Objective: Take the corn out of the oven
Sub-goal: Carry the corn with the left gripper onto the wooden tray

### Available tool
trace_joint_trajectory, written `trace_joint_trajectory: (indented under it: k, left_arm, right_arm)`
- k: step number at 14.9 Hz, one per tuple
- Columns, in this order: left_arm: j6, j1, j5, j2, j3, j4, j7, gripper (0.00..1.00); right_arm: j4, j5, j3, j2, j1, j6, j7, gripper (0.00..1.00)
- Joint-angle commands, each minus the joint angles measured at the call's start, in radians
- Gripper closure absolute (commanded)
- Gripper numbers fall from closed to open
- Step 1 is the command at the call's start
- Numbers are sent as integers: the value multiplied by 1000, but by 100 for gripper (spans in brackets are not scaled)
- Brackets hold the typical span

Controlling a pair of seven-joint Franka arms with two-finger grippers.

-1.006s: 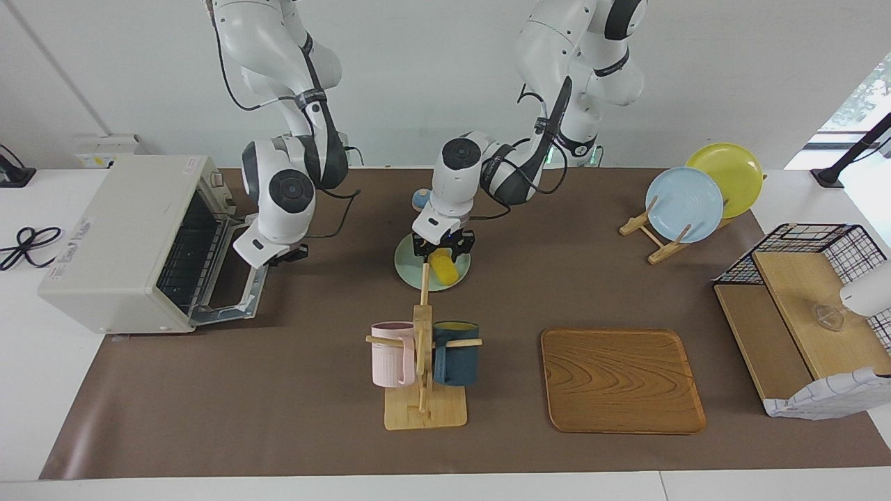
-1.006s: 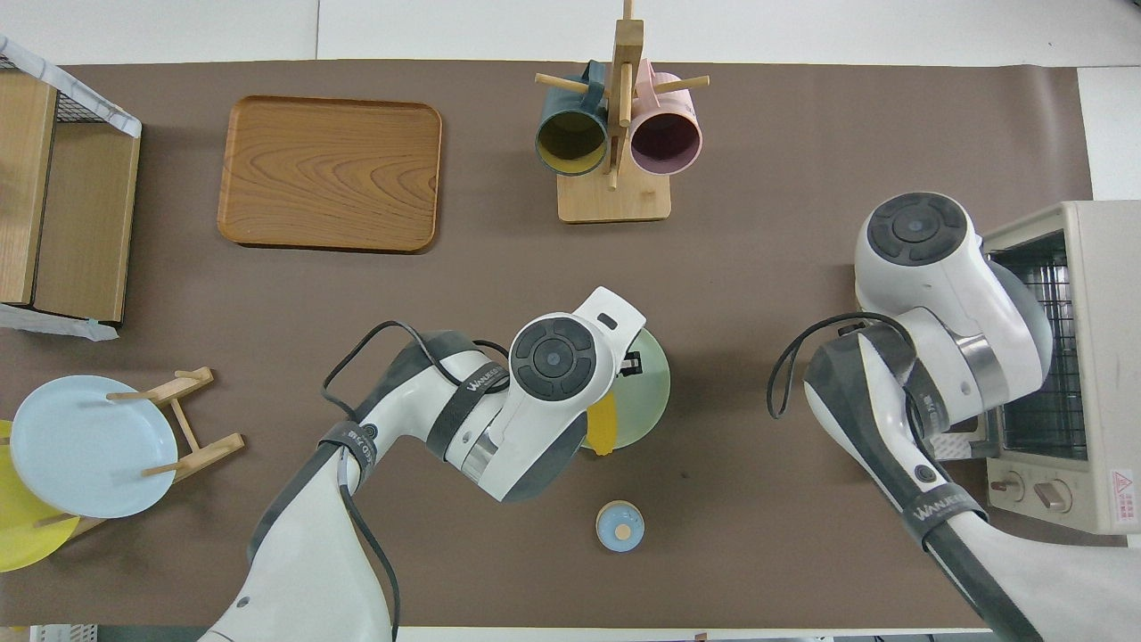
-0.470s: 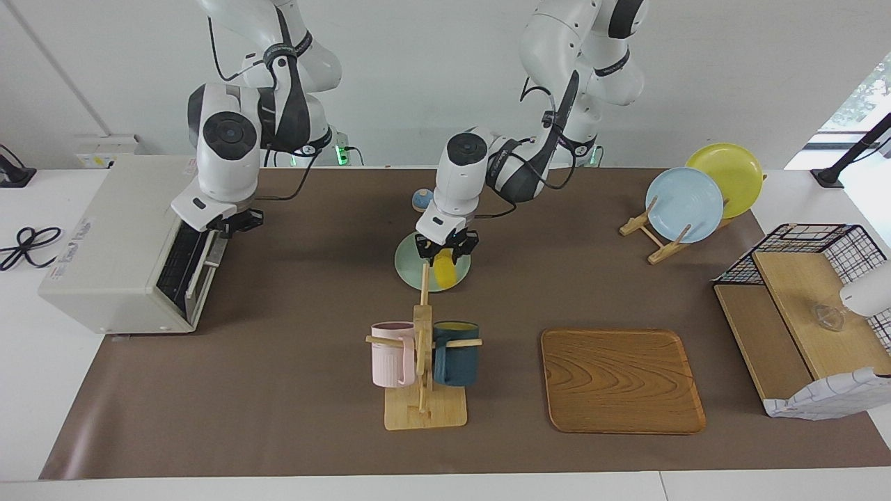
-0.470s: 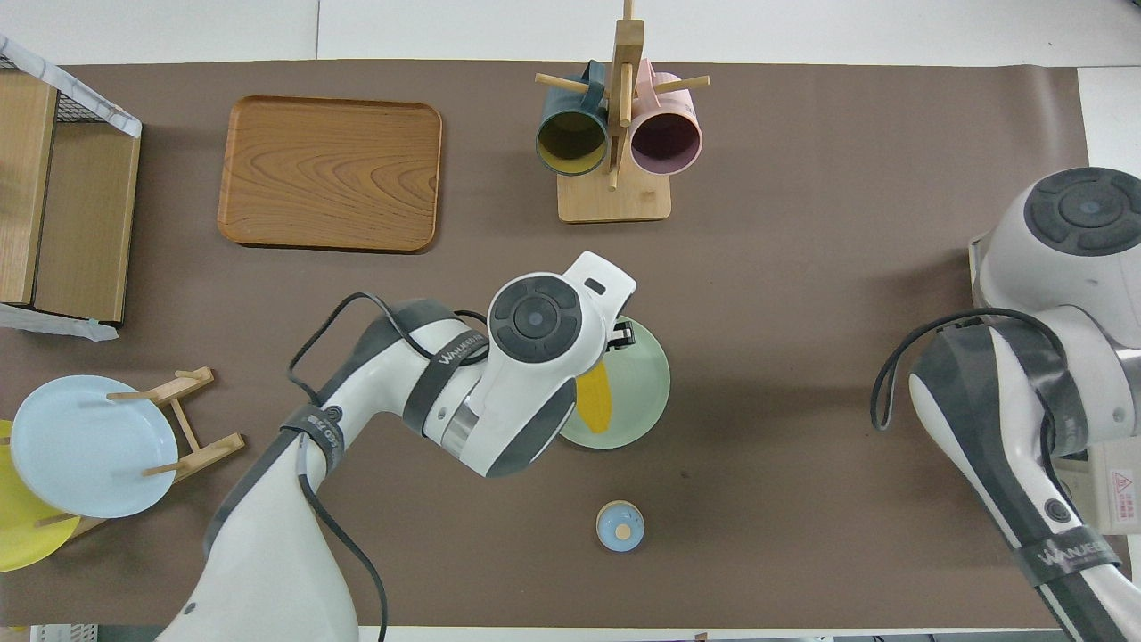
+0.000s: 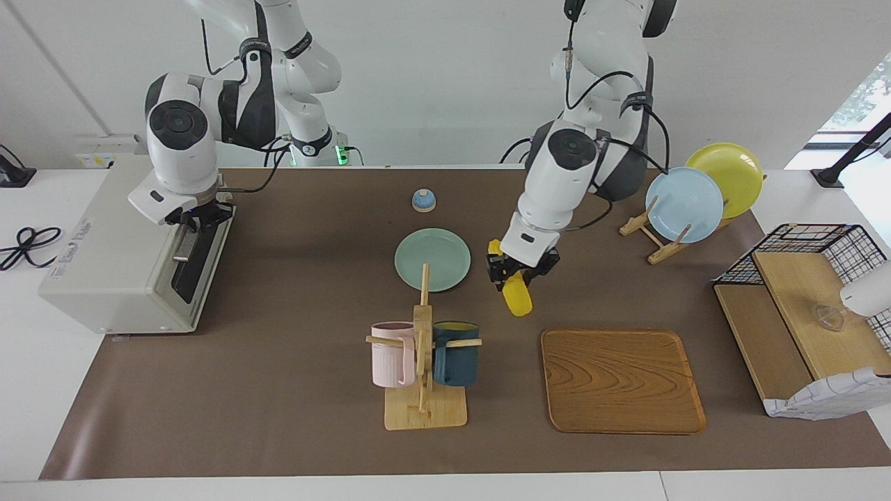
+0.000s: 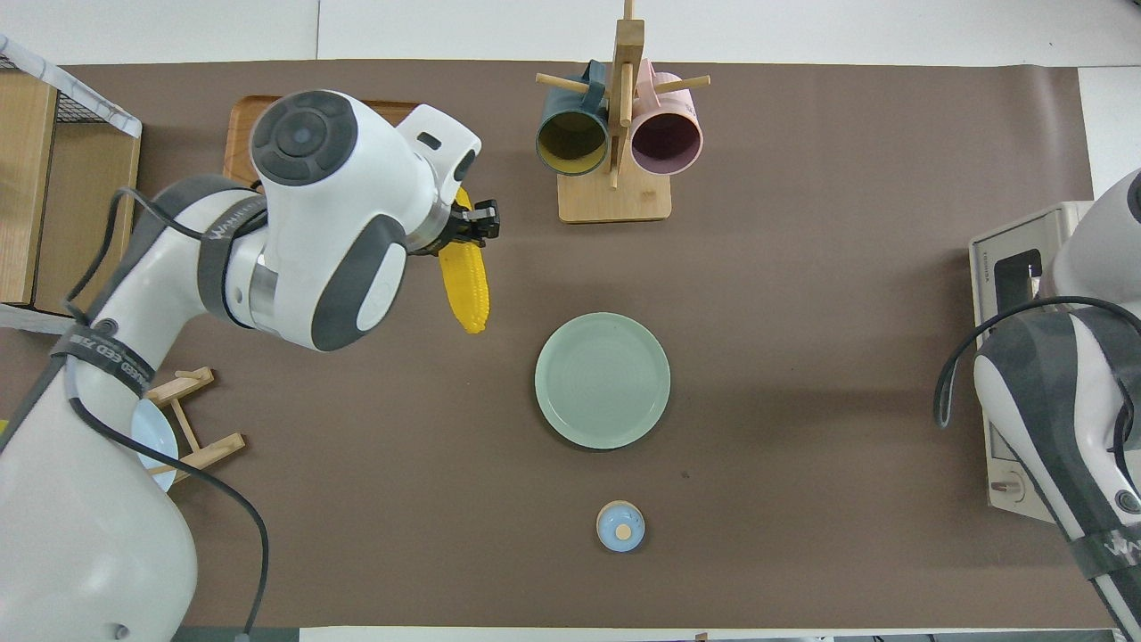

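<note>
left end effector [image 5: 516, 270] clamps the corn [image 5: 517, 298], which hangs tilted beneath it.

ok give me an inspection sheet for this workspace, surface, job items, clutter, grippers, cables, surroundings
Surface: brown mat over a white table.
Job's things: corn held in the air between the green plate and the wooden tray; oven at the right arm's end, door shut.
Clutter: mug rack with a pink and a dark blue mug, plate stand with a blue and a yellow plate, small blue knob, wire basket with wooden boards.
Grippers: left gripper shut on the corn; right gripper at the top of the oven door.
Cables: black cord on the white table beside the oven.
Surroundings: white wall; window at the left arm's end.
</note>
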Motion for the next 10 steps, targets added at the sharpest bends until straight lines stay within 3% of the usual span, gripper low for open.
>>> trace_joint_trajectory:
  k: [1, 3, 5, 7, 10]
  left_arm:
    - [-134, 95, 25, 132, -10, 233, 181, 100]
    - [-147, 114, 69, 250, -10, 389, 195, 100]
    - [-136, 129, 80, 338, -5, 481, 203, 100]
    - [-133, 177, 80, 425, -14, 566, 227, 100]
    - [-131, 200, 80, 473, -16, 641, 257, 100]
  right_arm:
    - [46, 72, 5, 14, -15, -58, -13, 79]
    - [138, 129, 10, 14, -10, -146, -10, 72]
    - [180, 137, 13, 9, -10, -178, -16, 65]
    - [199, 158, 14, 0, -7, -196, -16, 65]
    - [273, 265, 16, 4, -2, -227, -15, 65]
